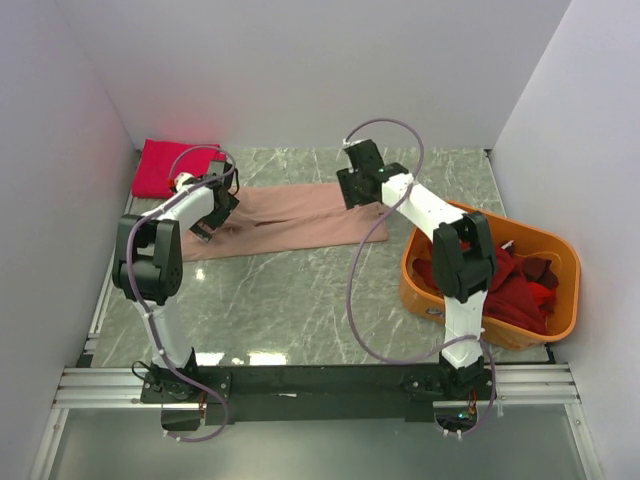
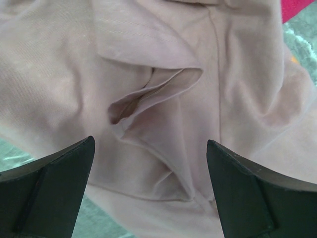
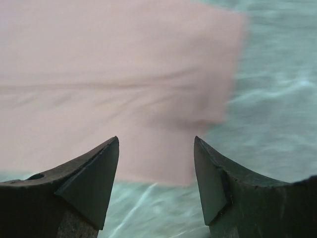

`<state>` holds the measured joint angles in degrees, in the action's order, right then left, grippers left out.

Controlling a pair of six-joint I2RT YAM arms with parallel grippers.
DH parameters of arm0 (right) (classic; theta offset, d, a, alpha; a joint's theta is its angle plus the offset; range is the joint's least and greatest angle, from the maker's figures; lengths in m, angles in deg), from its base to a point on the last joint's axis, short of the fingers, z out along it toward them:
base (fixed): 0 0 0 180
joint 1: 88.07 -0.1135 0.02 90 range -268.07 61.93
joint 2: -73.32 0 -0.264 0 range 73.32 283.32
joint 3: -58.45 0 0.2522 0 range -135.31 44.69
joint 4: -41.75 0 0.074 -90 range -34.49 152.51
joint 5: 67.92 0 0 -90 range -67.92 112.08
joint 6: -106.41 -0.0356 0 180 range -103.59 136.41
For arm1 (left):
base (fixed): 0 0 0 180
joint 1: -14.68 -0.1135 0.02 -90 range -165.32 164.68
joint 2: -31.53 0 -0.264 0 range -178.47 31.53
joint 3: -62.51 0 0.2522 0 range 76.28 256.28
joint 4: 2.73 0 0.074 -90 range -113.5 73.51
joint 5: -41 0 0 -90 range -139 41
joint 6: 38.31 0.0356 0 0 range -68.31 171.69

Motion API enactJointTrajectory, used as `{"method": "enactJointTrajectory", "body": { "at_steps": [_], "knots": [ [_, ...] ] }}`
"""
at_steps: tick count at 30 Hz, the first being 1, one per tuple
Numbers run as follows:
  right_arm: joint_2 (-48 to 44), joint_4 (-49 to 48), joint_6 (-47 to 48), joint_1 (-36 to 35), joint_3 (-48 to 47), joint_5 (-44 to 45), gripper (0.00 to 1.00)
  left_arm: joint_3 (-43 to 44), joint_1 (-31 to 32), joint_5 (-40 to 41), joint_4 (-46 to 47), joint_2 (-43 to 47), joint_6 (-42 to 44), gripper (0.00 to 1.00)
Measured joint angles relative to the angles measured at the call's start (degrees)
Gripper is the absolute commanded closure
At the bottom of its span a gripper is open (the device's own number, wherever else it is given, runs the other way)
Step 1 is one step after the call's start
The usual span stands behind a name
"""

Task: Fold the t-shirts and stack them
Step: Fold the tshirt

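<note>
A dusty-pink t-shirt (image 1: 290, 222) lies spread flat across the back of the marble table, with its print hidden. My left gripper (image 1: 212, 218) hangs over its left end. In the left wrist view it (image 2: 150, 144) is open and empty just above a rumpled fold of the pink cloth (image 2: 153, 104). My right gripper (image 1: 358, 192) is over the shirt's right end. In the right wrist view it (image 3: 156, 140) is open and empty above the shirt's edge (image 3: 148, 99). A folded crimson-pink t-shirt (image 1: 165, 168) lies at the back left corner. Several dark red t-shirts (image 1: 505, 285) are piled in the tub.
An orange plastic tub (image 1: 560, 250) stands at the right side of the table, next to the right arm. White walls close in the left, back and right. A metal rail (image 1: 320, 380) runs along the near edge. Bare marble (image 1: 290, 300) lies in front of the pink shirt.
</note>
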<state>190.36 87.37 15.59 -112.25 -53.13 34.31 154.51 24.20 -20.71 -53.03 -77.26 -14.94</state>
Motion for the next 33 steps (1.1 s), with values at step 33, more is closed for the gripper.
{"method": "enactJointTrajectory", "body": {
  "at_steps": [33],
  "knots": [
    [-6.6, -6.8, -9.6, -3.7, 20.9, -17.6, 0.32, -5.4, -1.0, -0.3, 16.6, 6.1, 15.7, 0.0]
  ]
}}
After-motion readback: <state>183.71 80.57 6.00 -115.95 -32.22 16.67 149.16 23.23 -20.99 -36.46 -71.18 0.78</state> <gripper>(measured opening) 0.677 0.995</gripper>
